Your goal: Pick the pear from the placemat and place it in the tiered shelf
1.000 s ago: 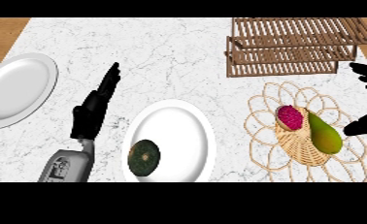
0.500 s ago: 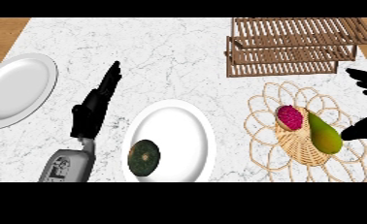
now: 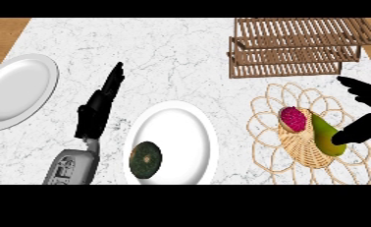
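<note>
The marble counter [image 3: 181, 54] fills the view. At its far right stands the wooden tiered shelf [image 3: 293, 49], its slatted levels open and bare as far as can be seen. Just in front of the shelf lies the round woven placemat [image 3: 272, 103], with looped edges and a tighter woven middle.

Two white plates come next. One is in the middle of the counter [image 3: 181, 123] and the other is at the left edge [image 3: 22, 83]. The left hand [image 3: 94, 115] rests between them with its fingers straight and pointing away, holding nothing.

The right hand [image 3: 357, 131] comes in from the right edge, open, with thumb and fingers spread well apart. The lower part overlaps the right side of the pear [image 3: 325, 131], and the upper fingers hang above it, near the shelf's front corner. It has not closed on anything.

The green pear lies on the woven middle of the placemat, narrow end pointing away, touching or just beside a red fruit [image 3: 293, 118]. A dark green round fruit [image 3: 145, 158] sits on the middle plate.

The pear is probably light, stiff and smooth-skinned. It tapers, so it could slip out towards the thin end. The wide lower body looks the best place to hold it, with fingers on one side and thumb on the other, without nudging the red fruit.
</note>
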